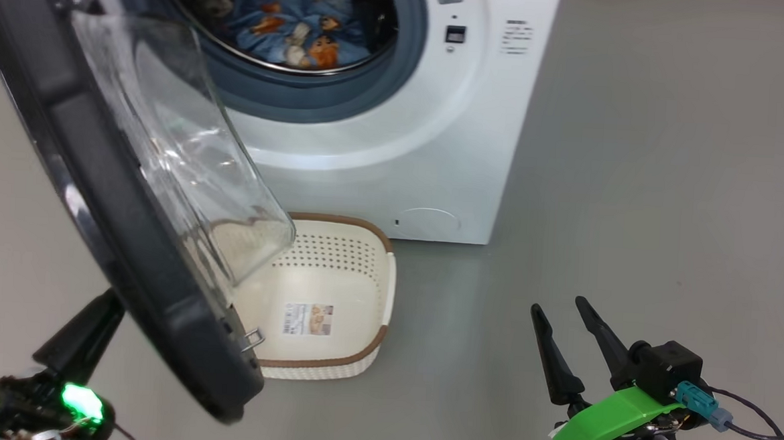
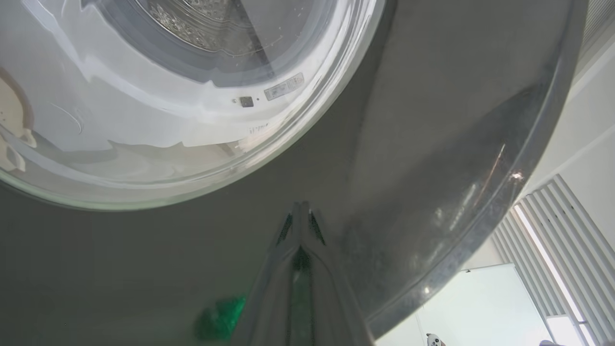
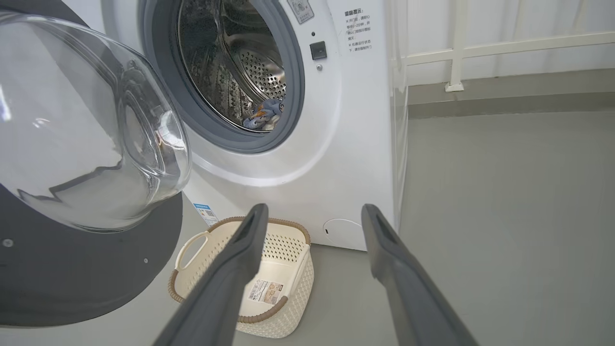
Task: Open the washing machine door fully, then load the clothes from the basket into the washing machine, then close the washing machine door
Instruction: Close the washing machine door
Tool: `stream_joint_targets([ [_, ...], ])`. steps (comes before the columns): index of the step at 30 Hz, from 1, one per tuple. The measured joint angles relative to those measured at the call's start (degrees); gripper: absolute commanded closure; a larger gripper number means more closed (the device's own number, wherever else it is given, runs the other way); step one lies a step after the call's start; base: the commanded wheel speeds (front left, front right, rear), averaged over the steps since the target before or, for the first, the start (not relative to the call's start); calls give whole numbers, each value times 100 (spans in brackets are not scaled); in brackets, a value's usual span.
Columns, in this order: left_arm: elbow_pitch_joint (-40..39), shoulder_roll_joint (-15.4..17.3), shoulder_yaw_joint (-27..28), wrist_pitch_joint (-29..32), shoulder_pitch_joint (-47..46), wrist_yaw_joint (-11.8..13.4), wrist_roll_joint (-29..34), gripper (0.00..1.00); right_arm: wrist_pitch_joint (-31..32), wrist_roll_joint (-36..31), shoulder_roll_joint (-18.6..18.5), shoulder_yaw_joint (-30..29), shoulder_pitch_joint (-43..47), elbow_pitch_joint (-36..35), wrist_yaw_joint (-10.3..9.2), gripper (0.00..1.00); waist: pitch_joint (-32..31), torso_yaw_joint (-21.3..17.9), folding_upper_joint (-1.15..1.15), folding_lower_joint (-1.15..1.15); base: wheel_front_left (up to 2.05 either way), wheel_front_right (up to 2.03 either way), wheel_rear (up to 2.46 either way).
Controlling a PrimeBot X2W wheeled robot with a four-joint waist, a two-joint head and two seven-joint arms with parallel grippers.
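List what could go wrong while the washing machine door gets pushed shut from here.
1. The shut left gripper has only its narrow tip at the glossy black ring of the washing machine door; it may slide off.
2. The clothes lie low near the grey rubber seal; the glass bowl could pinch a fold.
3. The empty basket sits under the door's lower edge; clearance cannot be judged, so it might be clipped.

One washing machine (image 1: 436, 148), one door (image 1: 98, 184), one basket (image 1: 389, 293), one clothes bundle (image 1: 295, 27).

Door (image 1: 92, 171) leftward, drum mouth (image 3: 226, 62) unobstructed, open floor (image 1: 635, 192) rightward.
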Motion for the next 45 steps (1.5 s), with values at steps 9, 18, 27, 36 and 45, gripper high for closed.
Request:
stream_joint_targets([
  [9, 309, -7, -799, -825, -321, -247, -137, 100, -67, 54, 1, 2, -12, 36, 0, 0, 84, -602, 0, 0, 0, 0, 0],
  [18, 940, -4, -1020, -1581, -894, -446, -29, 100, -104, 130, 2, 10, -55, 47, 0, 0, 212, -1190, 0, 0, 0, 0, 0],
  [27, 1561, -30, -1211, -2170, -1454, -591, 19, 100, -140, 155, 2, 31, -155, 99, 0, 0, 280, -1610, 0, 0, 0, 0, 0],
  [36, 1413, -40, -1103, -2466, -1123, -595, 174, 100, -141, 208, 2, -51, -144, 118, 0, 0, 41, -1441, 0, 0, 0, 0, 0],
  [45, 1202, -37, -1109, -2826, -341, -597, 177, 100, -141, 279, 4, -49, -18, 115, 0, 0, -228, -1116, 0, 0, 0, 0, 0],
])
